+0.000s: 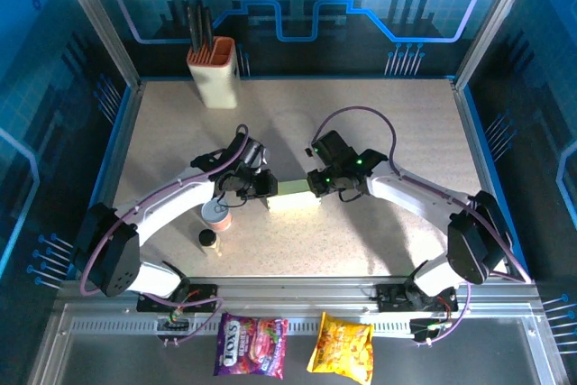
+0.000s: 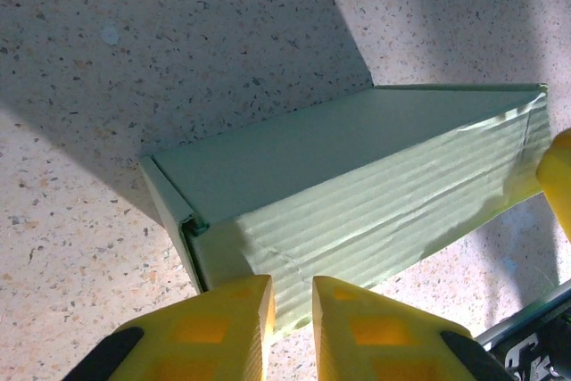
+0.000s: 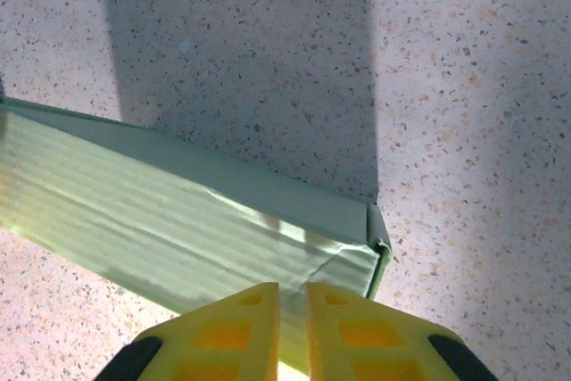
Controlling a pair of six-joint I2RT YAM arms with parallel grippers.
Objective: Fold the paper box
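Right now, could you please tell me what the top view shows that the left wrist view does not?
Top view: the holder at the far edge, a small jar by the left arm, and two snack packets in front. Left wrist view: the ribbed side panel and folded end corner of the box, up close. Both: the box on the table, the left gripper shut on its edge, and the right gripper at its other end.
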